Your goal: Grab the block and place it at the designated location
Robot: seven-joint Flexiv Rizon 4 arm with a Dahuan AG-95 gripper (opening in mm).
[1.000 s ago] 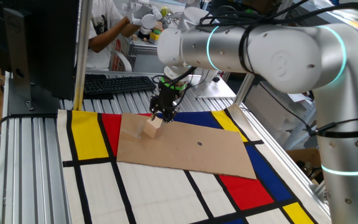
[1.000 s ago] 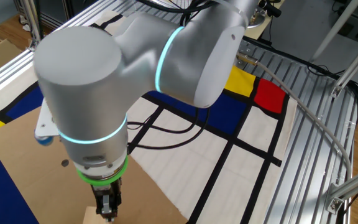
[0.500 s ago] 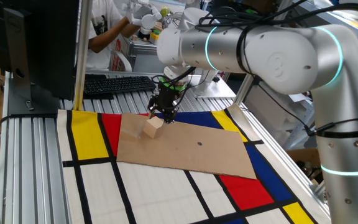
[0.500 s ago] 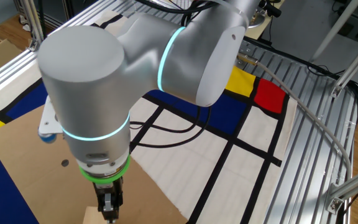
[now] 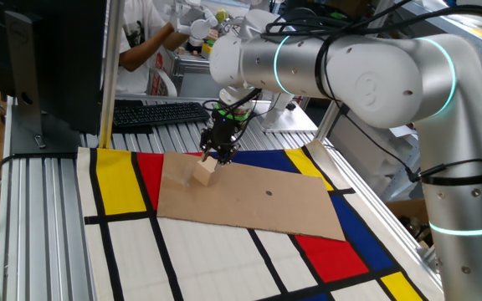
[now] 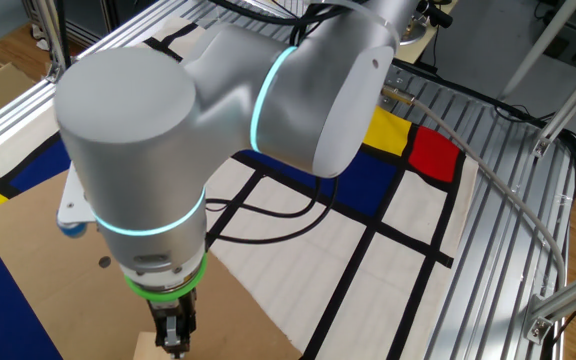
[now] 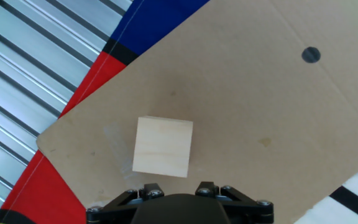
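The block (image 5: 205,173), a small pale tan wooden cube, lies on a brown cardboard sheet (image 5: 249,201) near its far left corner. My gripper (image 5: 218,154) hangs just above and slightly behind the block, not holding it. In the hand view the block (image 7: 163,147) lies flat on the cardboard (image 7: 247,124), just ahead of the gripper's base (image 7: 178,198). Only the spread knuckles show at the bottom edge, and the jaws look open and empty. A black dot (image 5: 269,193) marks the cardboard to the right, and it also shows in the hand view (image 7: 311,55).
The cardboard lies on a mat of red, yellow, blue and white panels (image 5: 115,180). A ridged metal table surface (image 5: 32,217) surrounds it. A keyboard (image 5: 157,111) and a person (image 5: 145,38) are behind. The arm's large body (image 6: 218,130) fills the other fixed view.
The gripper has shifted very slightly above the block. The block has not moved.
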